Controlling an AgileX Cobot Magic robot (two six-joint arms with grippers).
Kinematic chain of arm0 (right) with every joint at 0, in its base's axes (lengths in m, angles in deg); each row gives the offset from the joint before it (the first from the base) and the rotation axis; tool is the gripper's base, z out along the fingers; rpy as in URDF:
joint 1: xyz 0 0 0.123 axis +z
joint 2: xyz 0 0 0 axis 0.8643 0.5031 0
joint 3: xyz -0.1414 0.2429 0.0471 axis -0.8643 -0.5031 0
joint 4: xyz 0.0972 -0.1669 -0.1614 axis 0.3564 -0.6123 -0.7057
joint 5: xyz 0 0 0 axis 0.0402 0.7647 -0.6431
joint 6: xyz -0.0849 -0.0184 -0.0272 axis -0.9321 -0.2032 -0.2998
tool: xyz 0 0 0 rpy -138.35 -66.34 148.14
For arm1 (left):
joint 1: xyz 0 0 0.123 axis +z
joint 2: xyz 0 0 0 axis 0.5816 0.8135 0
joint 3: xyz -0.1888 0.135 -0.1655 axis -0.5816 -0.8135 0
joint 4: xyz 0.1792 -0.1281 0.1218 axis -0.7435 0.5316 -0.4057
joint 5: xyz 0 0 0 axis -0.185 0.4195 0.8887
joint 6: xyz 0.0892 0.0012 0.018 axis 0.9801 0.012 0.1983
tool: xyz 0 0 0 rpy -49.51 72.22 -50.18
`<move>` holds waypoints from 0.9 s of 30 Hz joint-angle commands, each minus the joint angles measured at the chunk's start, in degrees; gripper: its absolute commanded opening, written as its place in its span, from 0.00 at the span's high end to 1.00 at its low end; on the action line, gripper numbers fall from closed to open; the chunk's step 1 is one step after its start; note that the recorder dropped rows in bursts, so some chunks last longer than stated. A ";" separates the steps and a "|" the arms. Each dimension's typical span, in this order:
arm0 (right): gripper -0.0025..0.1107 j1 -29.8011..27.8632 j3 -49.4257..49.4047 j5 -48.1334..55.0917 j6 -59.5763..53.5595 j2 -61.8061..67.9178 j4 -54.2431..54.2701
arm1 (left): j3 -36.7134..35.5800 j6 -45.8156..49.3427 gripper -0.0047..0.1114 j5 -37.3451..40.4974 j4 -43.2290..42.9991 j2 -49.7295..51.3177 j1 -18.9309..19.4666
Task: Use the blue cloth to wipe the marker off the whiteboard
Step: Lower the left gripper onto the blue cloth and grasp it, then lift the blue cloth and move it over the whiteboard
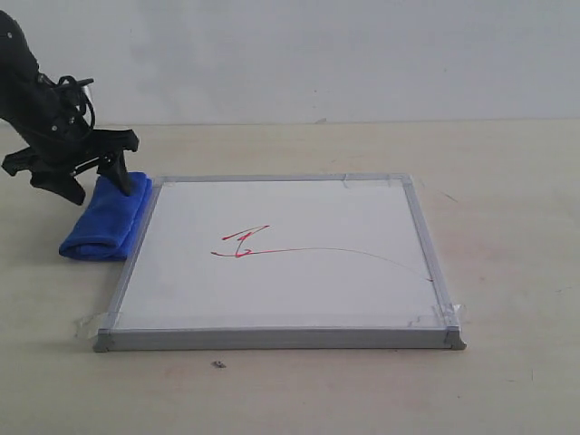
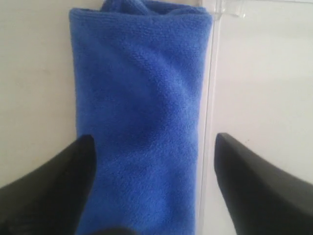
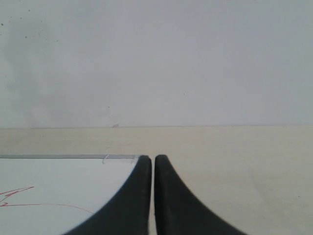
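The whiteboard point(image 1: 299, 299) lies flat in the middle of the table, silver-framed. Red marker point(image 1: 241, 243) forms a small scribble left of its centre, with a thin curved line running right. The folded blue cloth point(image 1: 104, 222) rests on the table against the board's left frame. My left gripper point(image 1: 95, 177) hangs just over the cloth's far end, open; in the left wrist view the blue cloth point(image 2: 139, 112) lies between its spread fingers point(image 2: 58, 186), my left gripper point(image 2: 152, 147) straddling it. My right gripper point(image 3: 153, 164) is shut and empty, held up in front of the whiteboard point(image 3: 58, 191), and does not show in the exterior view.
A beige table point(image 1: 507, 181) stretches around the board, with a white wall behind. Clear tape point(image 1: 449, 315) holds the board's corners. A small dark speck point(image 1: 218, 365) lies on the table in front of the board.
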 commanded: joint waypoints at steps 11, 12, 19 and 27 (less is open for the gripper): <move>0.98 -0.11 0.03 -0.37 -0.52 -0.33 -0.23 | 0.29 -2.00 0.42 -3.12 1.90 3.95 0.18; 0.98 -0.11 0.03 -0.37 -0.52 -0.33 -0.23 | 0.29 -2.51 0.43 -3.36 1.90 4.20 0.18; 0.98 -0.11 0.03 -0.37 -0.51 -0.33 -0.23 | 0.29 -3.22 0.67 -4.80 1.52 5.75 0.18; 0.98 -0.11 0.03 -0.25 -0.41 -0.33 -0.23 | 0.29 -2.95 0.92 -5.11 1.52 5.76 0.18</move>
